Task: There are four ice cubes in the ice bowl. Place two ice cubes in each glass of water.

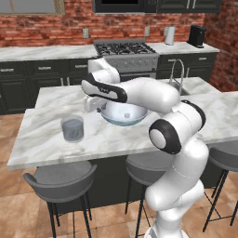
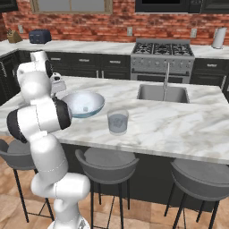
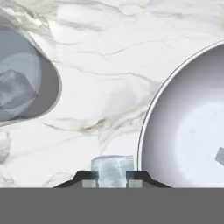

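Note:
In the hand view my gripper (image 3: 112,176) is shut on a pale ice cube (image 3: 112,169). It hangs over bare marble just outside the rim of the ice bowl (image 3: 151,118). One more ice cube (image 3: 220,155) lies inside that bowl. To the other side stands a glass of water (image 3: 46,83) with an ice cube (image 3: 13,89) in it. From the left base view the same glass (image 1: 73,128) sits left of the bowl (image 1: 122,120), with my hand between them. The right base view shows the bowl (image 2: 85,99) and a second glass (image 2: 118,121) to its right.
The island counter (image 1: 42,139) is white marble, with stools (image 1: 60,179) along its near edge. A sink with a tall tap (image 2: 166,80) lies beyond the second glass. My own arm crosses over the bowl in the left base view.

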